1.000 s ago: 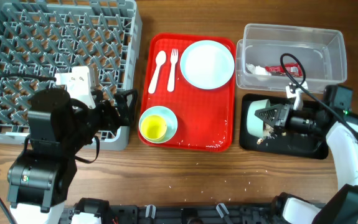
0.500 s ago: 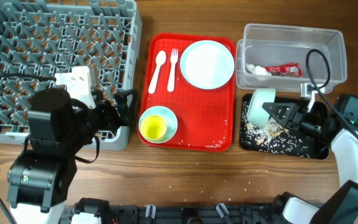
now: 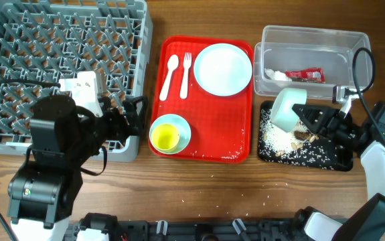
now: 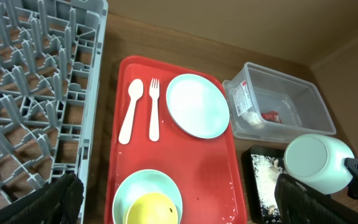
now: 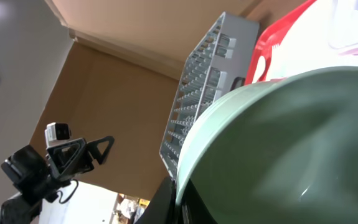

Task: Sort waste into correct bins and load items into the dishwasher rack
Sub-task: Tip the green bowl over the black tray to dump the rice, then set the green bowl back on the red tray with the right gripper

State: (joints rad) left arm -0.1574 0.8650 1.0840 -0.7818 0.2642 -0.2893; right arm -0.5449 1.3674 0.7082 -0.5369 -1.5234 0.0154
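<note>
bowl [image 3: 288,109] higher now — right gripper [image 3: 305,121] sideways

1. Wooden bench [image 3: 199,187], brown plank grain.
2. Left: grey pegged dishwasher rack [image 3: 143,47].
3. Centre: red tray [image 3: 205,127], just beside the rack.
4. Right rear: clear tub [image 3: 313,53]. Directly in front of it: black tray [image 3: 333,163], close by.
5. Pale crumbs [image 3: 267,197] loose in the black tray.
</note>
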